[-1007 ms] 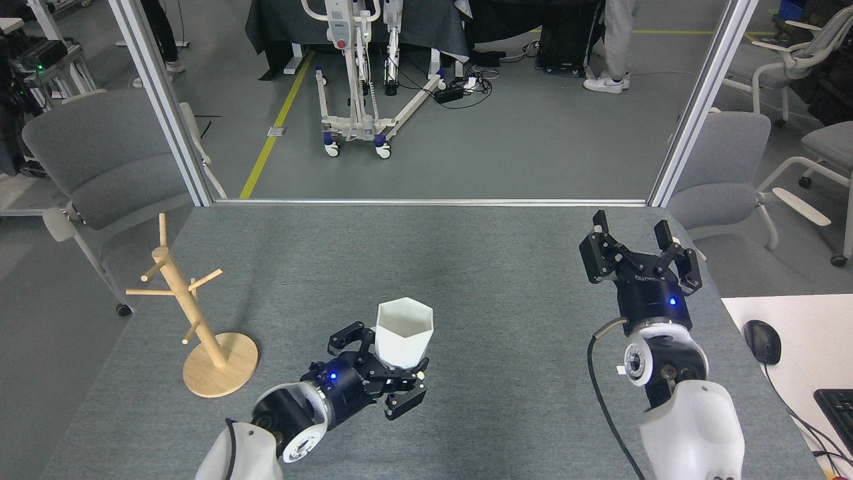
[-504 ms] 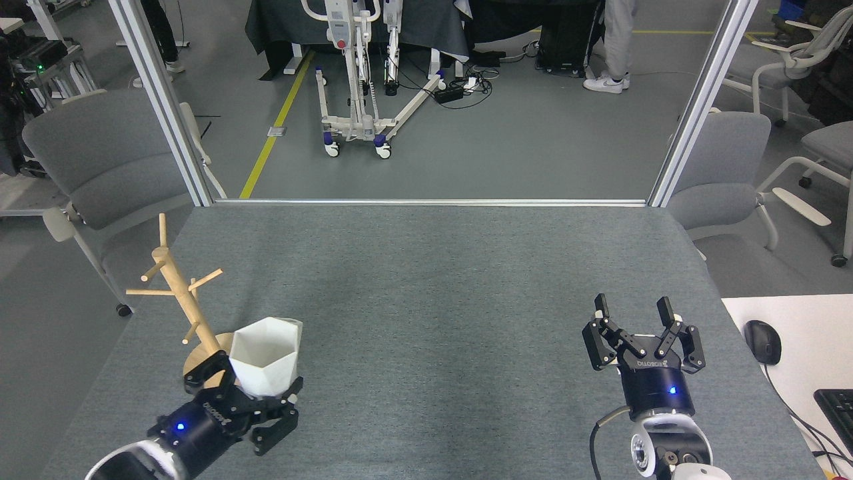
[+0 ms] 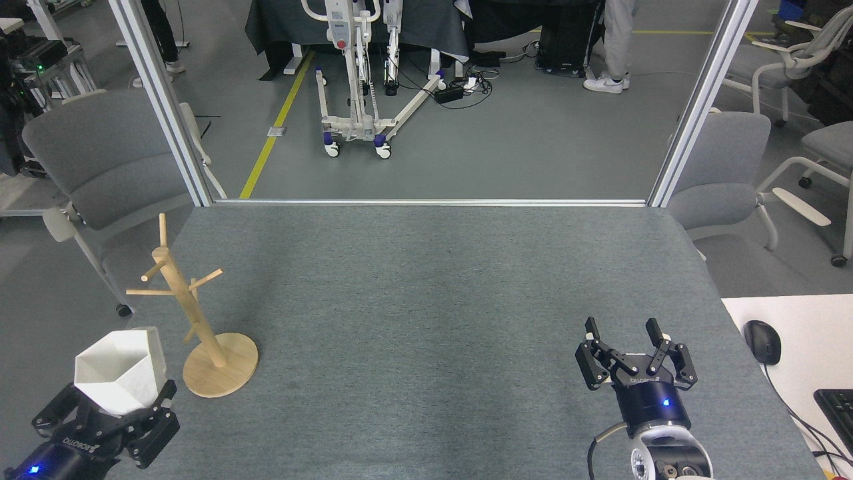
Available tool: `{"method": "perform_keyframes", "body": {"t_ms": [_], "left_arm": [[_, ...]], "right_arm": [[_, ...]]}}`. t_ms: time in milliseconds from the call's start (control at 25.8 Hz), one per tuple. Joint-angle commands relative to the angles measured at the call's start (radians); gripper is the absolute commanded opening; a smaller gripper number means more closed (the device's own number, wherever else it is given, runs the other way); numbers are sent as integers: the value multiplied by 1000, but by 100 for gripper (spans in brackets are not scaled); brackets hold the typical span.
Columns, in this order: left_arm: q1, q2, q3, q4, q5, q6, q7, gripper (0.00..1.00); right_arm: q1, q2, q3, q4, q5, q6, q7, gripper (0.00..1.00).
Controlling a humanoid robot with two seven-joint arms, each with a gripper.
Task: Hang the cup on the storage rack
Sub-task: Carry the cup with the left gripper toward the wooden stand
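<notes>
since the earlier frames the cup point(image 3: 120, 370) has been carried from the middle of the counter point(image 3: 426, 313) to its near left corner, past the storage rack point(image 3: 200, 320), and the right tool point(image 3: 636, 343) has been drawn back toward the near edge.

the cup is now held by the left tool point(image 3: 100, 417) at the lower left of the head view, with black fingers point(image 3: 154, 427) seen on both sides of its lower body. it is tilted, its hexagonal opening turned up and toward the camera, so the white inside is visible. the flat tab with the hole cannot be made out. the cup is near the rack, to the left of the round wooden base and lower in the view than the pegs; no touch between cup and rack is seen.

the rack stands upright on the left part of the grey counter, its disc base flat on the surface and its thin pegs bare.

the right tool is held low over the near right part of the counter, its fingers spread wide with nothing between them, well apart from cup and rack.

a black mouse point(image 3: 762, 341) lies on a white surface to the right of the counter, and grey chairs point(image 3: 100, 167) stand beyond both far corners.
</notes>
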Motion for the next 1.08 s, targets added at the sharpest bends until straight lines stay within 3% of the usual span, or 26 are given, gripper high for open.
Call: {"method": "perform_keyframes", "body": {"t_ms": [0,194,349,581,1046], "left_arm": [[-5,-2,39,3,-30,0,-4,0],[-60,37,41,21,-98,18,2,0],[-118,41,41,47,-198,130,4,0],[-223,41,36,136,-294,210,2,0],[-239,29,-45,170,-307,218,2,0]], "right_arm": [[-7,6,-1,6,-1,0,1,100],[-13,-5,1,7,-1,0,21,100],[-10,11,1,7,3,5,24,100],[-9,6,1,7,3,-2,41,100],[-15,-6,1,33,-1,-2,41,100]]}}
